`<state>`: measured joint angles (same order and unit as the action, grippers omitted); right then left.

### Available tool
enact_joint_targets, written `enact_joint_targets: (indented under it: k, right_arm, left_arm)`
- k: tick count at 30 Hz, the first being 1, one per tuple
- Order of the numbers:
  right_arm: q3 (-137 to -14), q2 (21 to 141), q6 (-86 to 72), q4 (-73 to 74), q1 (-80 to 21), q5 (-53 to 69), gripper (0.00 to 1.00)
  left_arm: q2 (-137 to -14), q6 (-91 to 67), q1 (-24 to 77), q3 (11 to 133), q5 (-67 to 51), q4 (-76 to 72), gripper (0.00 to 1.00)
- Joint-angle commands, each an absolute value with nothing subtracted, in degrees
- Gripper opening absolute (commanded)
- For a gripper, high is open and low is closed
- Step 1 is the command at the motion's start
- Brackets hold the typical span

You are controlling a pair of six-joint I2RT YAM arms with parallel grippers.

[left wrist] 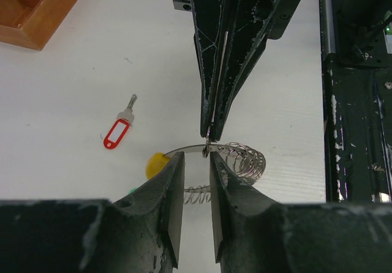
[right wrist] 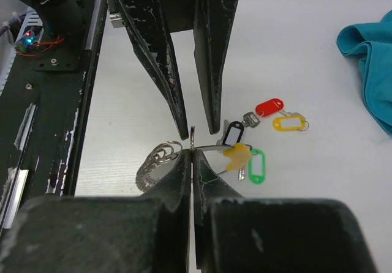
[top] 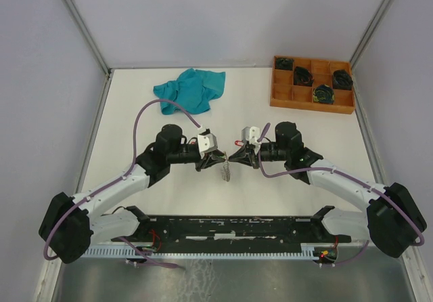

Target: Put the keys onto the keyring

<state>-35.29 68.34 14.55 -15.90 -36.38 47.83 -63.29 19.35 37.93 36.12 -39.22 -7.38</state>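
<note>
Top view: both arms reach inward and meet tip to tip at the centre of the table (top: 135, 112).

Right gripper (right wrist: 192, 153): fingers pressed fully together, pinching the keyring (left wrist: 184, 150) at one end of its thin wire, where a small upright loop (right wrist: 192, 136) shows just above the tips.

Left gripper (left wrist: 196, 157): fingers narrowly apart, one on each side of the wire right beside the right gripper's tips. Cannot tell whether either pad touches the wire.

Keyring: held off the table at centre. Its yellow sleeve (right wrist: 236, 153) sits at 3 o'clock from the pinch point in the right wrist view. A coil of small rings (left wrist: 245, 160) hangs on the wire on the other side of the pinch.

Keys (right wrist: 248, 120), right wrist view:
- black-tagged key (right wrist: 233, 133) overlapping the wire, touching the sleeve
- green-tagged key (right wrist: 256, 164) just below the sleeve, at 4 o'clock
- red-tagged key (right wrist: 269, 106) and yellow-tagged key (right wrist: 288, 123) side by side on the table at 2 o'clock, apart from the ring

Cannot tell whether the black or green one is threaded on.

Wooden tray (top: 277, 102) at 1 o'clock on the table, with dark coiled bundles (top: 323, 94) in several compartments. Teal cloth (top: 193, 89) at 11 o'clock.
</note>
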Motion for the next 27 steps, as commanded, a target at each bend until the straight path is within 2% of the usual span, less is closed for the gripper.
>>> enact_joint_targets:
  k: [1, 5, 19, 27]
  right_arm:
    - [-38.1, 68.5, 13.6, -19.9, -36.5, 50.3, 0.01]
    - [-38.1, 68.6, 13.5, -20.0, -36.6, 50.7, 0.01]
    - [-38.5, 69.5, 13.0, -20.3, -36.6, 51.9, 0.01]
    - [-38.7, 69.7, 12.8, -20.2, -36.6, 52.3, 0.01]
  left_arm:
    - [-63.7, 17.8, 37.6, 38.0, -43.0, -10.0, 0.27]
    - [-63.9, 17.8, 37.5, 38.1, -43.5, -10.0, 0.22]
    - [-65.3, 17.2, 37.5, 38.9, -44.9, -9.7, 0.17]
    - [-65.9, 16.7, 37.5, 39.3, -46.4, -9.8, 0.10]
